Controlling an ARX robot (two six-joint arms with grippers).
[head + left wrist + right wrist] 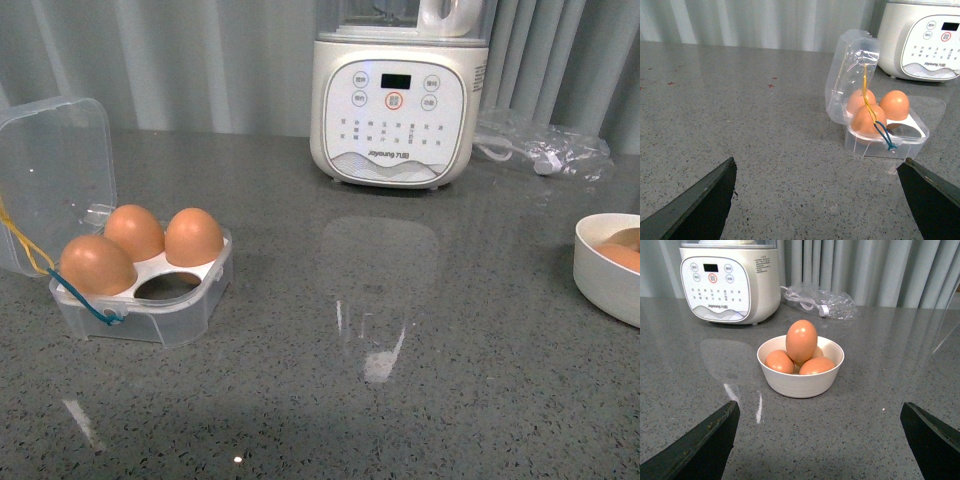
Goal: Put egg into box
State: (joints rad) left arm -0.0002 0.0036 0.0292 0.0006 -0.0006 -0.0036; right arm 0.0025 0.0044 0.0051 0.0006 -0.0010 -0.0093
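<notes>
The box (150, 305), a small square clear-plastic case, is sitting on the near left of the grey table with its hinged clear lid (55, 170) standing open at its far-left side. Its white tray (205, 270) is holding three brown eggs (133, 232), leaving the near-right hole (168, 288) empty. A yellow cord (30, 250) and a blue cord (95, 312) are hanging at its near-left corner. The egg (801, 341), smooth and tan-brown, is standing upright on top of other eggs (779, 361) in a round white bowl (800, 385) on the right, well apart from the box.
</notes>
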